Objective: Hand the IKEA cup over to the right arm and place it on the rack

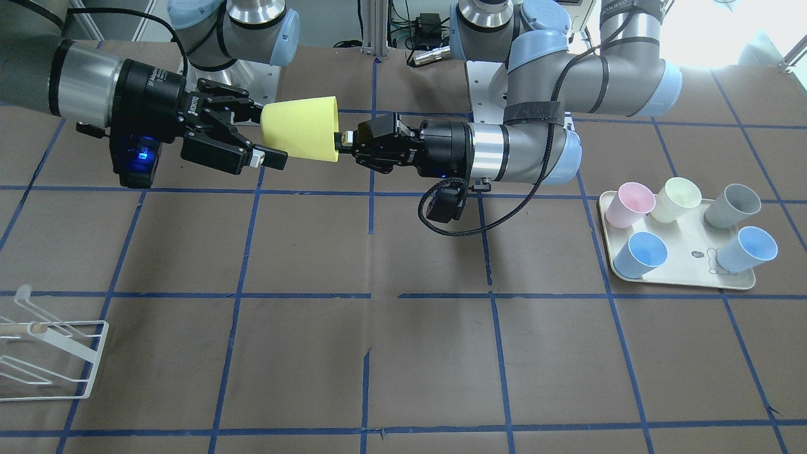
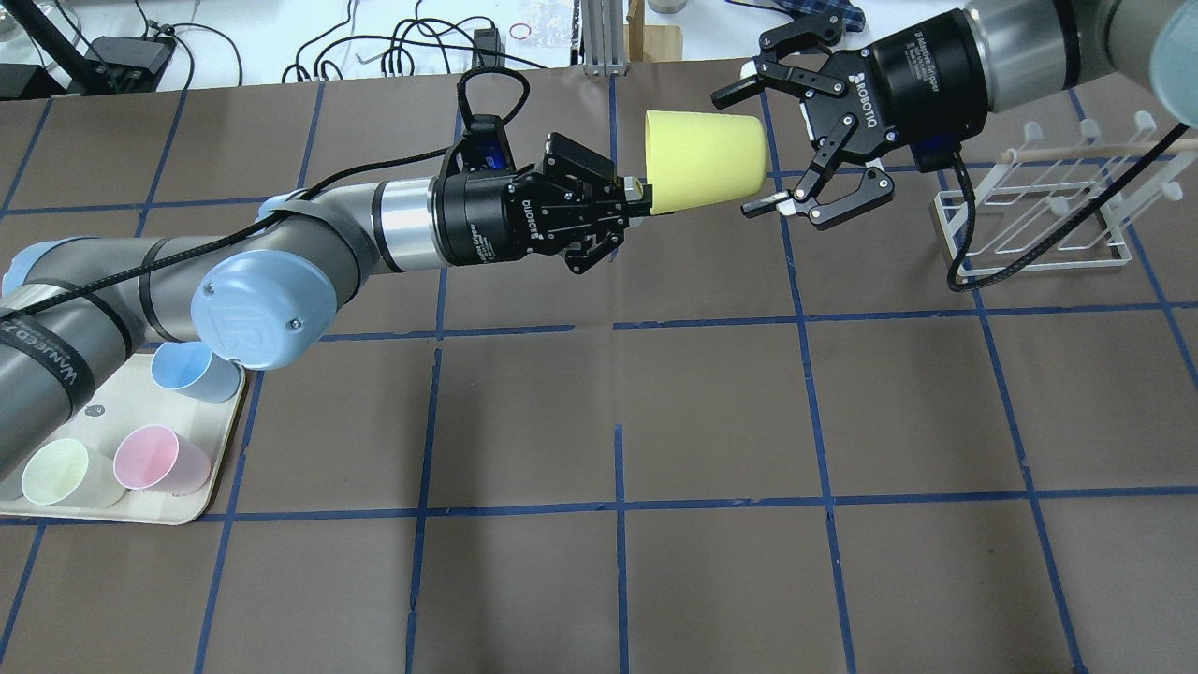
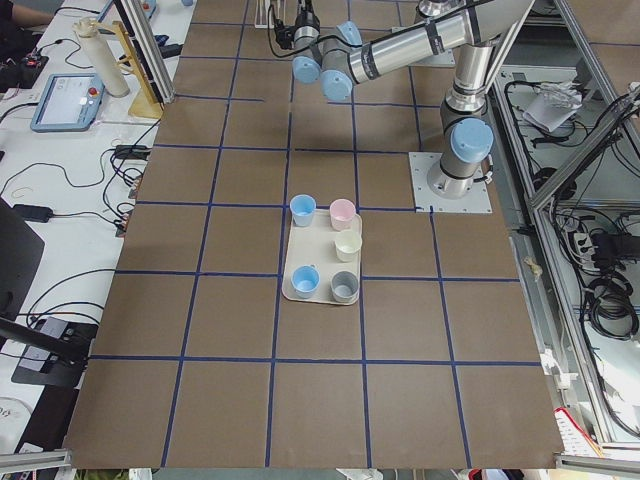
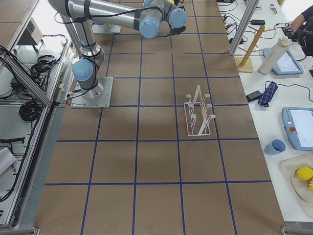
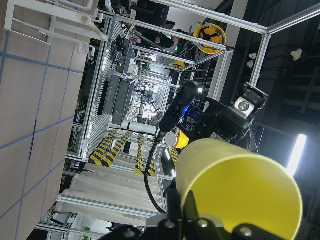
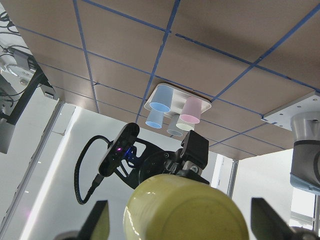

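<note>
The bright yellow IKEA cup [image 1: 301, 129] hangs on its side in the air above the table. It also shows in the overhead view [image 2: 707, 161]. My left gripper [image 1: 345, 140] is shut on the cup's rim and holds it out horizontally. My right gripper [image 1: 260, 133] is open, its fingers [image 2: 760, 204] straddling the cup's narrow base end without closing on it. In the right wrist view the cup's base [image 6: 185, 210] sits between the spread fingers [image 6: 97, 220]. The white wire rack [image 2: 1039, 220] with its wooden dowel stands on the table on my right side.
A cream tray [image 1: 684, 272] on the robot's left side holds a pink cup [image 1: 630, 203], a pale cream-yellow cup [image 1: 678, 198], a grey cup [image 1: 734, 205] and two blue cups [image 1: 643, 253]. The brown table carries a grid of blue tape lines.
</note>
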### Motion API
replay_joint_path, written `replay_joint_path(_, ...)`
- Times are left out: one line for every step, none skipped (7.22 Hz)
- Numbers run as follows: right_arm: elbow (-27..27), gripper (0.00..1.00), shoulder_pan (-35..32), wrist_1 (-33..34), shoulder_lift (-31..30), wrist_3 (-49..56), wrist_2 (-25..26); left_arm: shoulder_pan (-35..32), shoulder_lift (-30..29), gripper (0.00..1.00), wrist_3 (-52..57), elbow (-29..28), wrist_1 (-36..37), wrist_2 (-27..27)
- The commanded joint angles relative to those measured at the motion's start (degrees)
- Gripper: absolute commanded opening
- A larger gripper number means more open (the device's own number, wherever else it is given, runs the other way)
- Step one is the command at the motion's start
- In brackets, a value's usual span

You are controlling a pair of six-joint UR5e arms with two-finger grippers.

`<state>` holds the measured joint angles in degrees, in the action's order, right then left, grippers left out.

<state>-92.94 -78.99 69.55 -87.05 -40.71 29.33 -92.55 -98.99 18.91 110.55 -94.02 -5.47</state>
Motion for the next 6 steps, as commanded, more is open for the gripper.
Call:
replay_joint_path(0.21, 0.99, -0.20, 0.15, 0.13, 0.37, 0.03, 0.00, 0.02, 0.00, -0.01, -0.07, 0.07, 0.02)
replay_joint_path(0.21, 0.83, -0.20, 0.06, 0.04, 0.28, 0.03, 0.00, 0.11, 0.00, -0.01, -0.07, -0.02, 0.03)
replay_joint_path(0.30, 0.69, -0.20, 0.15, 0.13, 0.20, -0.06, -0.09, 0.11, 0.00, -0.01, -0.07, 0.07, 0.03)
replay_joint_path(0.39, 0.55, -0.11, 0.06, 0.13, 0.20, -0.32, -0.09, 0.02, 0.00, -0.01, -0.07, 0.07, 0.03)
replay_joint_path(0.39, 0.52, -0.11, 0.06, 0.13, 0.20, -0.67, -0.09, 0.11, 0.00, -0.01, -0.07, 0.07, 0.03)
replay_joint_path(0.91, 0.52, -0.11, 0.06, 0.39, 0.20, -0.68, 0.00, 0.11, 0.00, -0.53, -0.07, 0.07, 0.11)
